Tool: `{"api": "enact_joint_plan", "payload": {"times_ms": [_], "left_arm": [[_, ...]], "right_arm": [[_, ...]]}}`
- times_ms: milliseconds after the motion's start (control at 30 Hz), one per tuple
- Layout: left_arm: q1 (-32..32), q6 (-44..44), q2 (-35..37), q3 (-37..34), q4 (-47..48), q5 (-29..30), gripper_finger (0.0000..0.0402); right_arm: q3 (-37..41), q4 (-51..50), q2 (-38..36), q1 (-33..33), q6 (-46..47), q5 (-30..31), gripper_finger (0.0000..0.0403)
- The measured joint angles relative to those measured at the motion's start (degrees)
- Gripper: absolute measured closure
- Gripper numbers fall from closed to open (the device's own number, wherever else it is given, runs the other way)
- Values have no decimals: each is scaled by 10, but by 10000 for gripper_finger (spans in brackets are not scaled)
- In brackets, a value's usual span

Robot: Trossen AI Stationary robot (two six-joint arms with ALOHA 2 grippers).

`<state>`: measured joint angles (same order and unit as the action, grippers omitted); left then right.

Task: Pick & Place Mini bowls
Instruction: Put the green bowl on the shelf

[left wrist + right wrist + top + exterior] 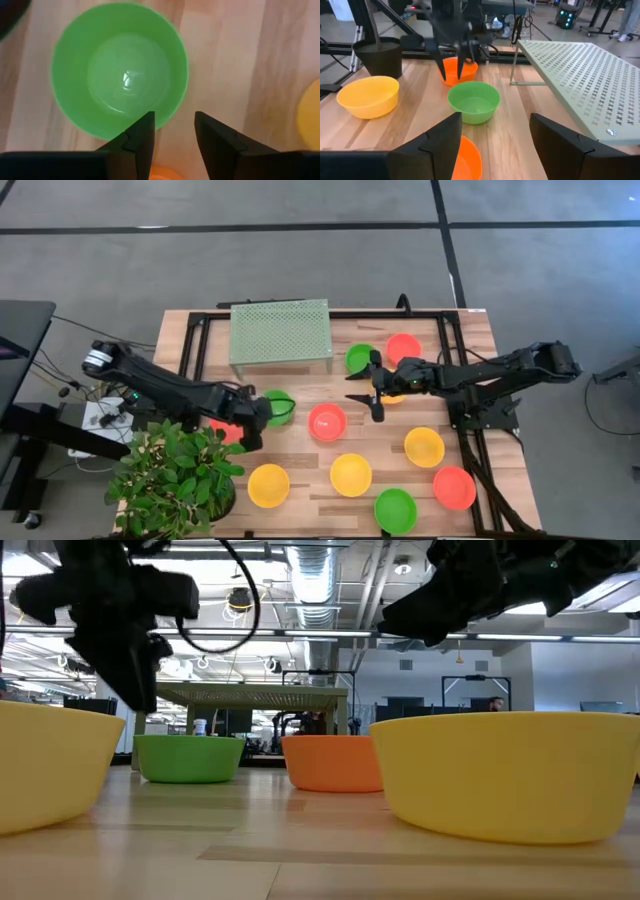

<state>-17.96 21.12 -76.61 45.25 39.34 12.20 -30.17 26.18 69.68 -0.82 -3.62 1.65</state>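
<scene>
Several mini bowls stand on their bases on the wooden table: green (278, 407), red-orange (327, 422), yellow (351, 474), yellow (268, 485), yellow (424, 447), red-orange (454, 488), green (395, 510), green (360, 358) and red-orange (404, 348). My left gripper (255, 422) is open and points down beside the green bowl (120, 70). One finger (142, 132) stands at the bowl's rim, above a partly hidden red-orange bowl (457, 70). My right gripper (372, 398) is open at mid-table, facing the red-orange bowl (470, 157) and the green bowl (474, 102).
A pale green mesh rack (281, 332) stands on legs at the far side of the table. A potted plant (175, 475) fills the near left corner. A yellowish bowl (393, 397) lies partly hidden under my right gripper. Black frame rails (470, 430) run along the table's sides.
</scene>
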Motion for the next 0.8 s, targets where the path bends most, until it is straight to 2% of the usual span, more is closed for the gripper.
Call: {"api": "enact_joint_plan", "payload": {"times_ms": [533, 633, 733, 800], "left_arm": [[1, -29, -121, 0, -35, -1, 269], [1, -29, -124, 0, -37, -1, 305], [1, -26, -118, 0, -38, 0, 370], [1, -15, -106, 0, -37, 3, 389]], "right_arm": [[0, -2, 0, 0, 1, -1, 181], [0, -2, 0, 0, 1, -1, 182], [0, -4, 0, 0, 2, -1, 182], [0, -4, 0, 0, 2, -1, 182]]}}
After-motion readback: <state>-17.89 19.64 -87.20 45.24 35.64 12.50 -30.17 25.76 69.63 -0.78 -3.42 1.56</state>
